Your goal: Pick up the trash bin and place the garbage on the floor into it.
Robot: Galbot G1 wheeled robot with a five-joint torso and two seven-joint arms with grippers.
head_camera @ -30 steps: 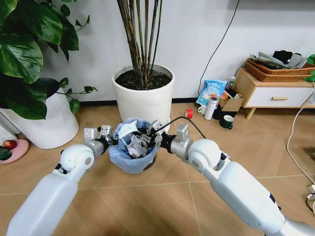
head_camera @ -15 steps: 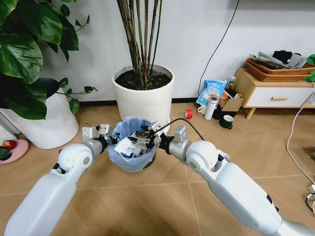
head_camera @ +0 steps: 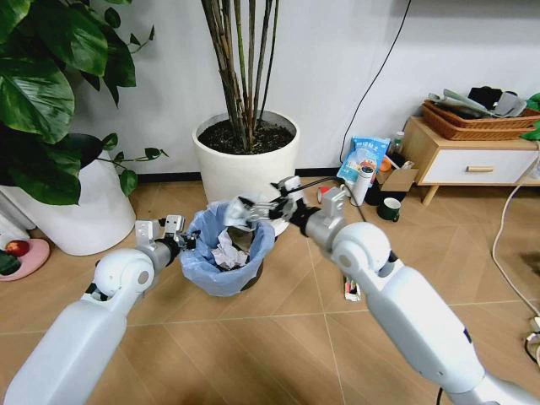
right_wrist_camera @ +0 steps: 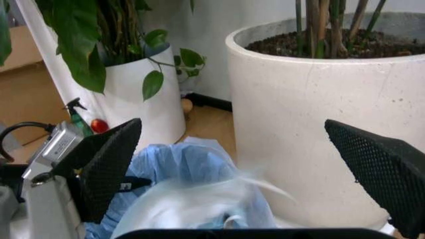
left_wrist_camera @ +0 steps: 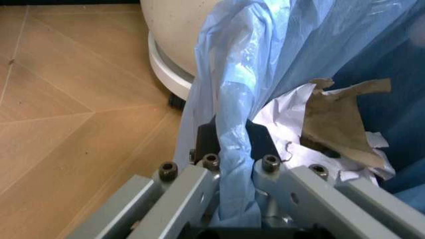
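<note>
At centre frame, the left gripper (head_camera: 180, 240) is pinching the rim of the small dark bin with its crinkly light-blue bag liner (head_camera: 221, 274). The right gripper (head_camera: 253, 207) is hovering above it, jaws spread wide and seemingly empty. The crumpled white paper (head_camera: 226, 254) inside looks light; the slippery liner suggests gripping rim and plastic together.

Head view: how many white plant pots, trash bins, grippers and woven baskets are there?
white plant pots: 2
trash bin: 1
grippers: 2, the left gripper clamped on the bin's bag-lined rim and the right gripper open above the bin
woven basket: 1
Total: 6
</note>
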